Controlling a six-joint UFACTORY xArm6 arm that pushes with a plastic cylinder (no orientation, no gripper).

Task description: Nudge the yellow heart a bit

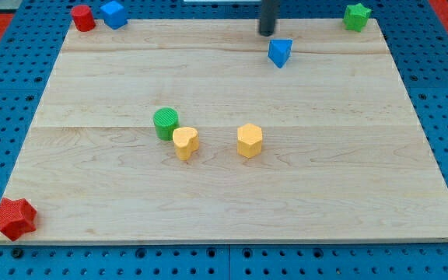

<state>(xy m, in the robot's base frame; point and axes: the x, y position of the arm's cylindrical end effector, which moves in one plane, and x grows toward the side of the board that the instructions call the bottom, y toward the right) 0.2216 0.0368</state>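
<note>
The yellow heart [185,143] stands near the middle of the wooden board [232,194], touching or almost touching a green cylinder [166,123] at its upper left. A yellow hexagon block [250,141] stands to the heart's right. My tip [267,33] is at the view's top, just above and left of a blue triangle block [280,52], far from the heart.
A red cylinder [82,17] and a blue block [114,14] sit at the top left corner. A green star [356,15] sits at the top right corner. A red star [13,218] sits at the bottom left corner. Blue pegboard surrounds the board.
</note>
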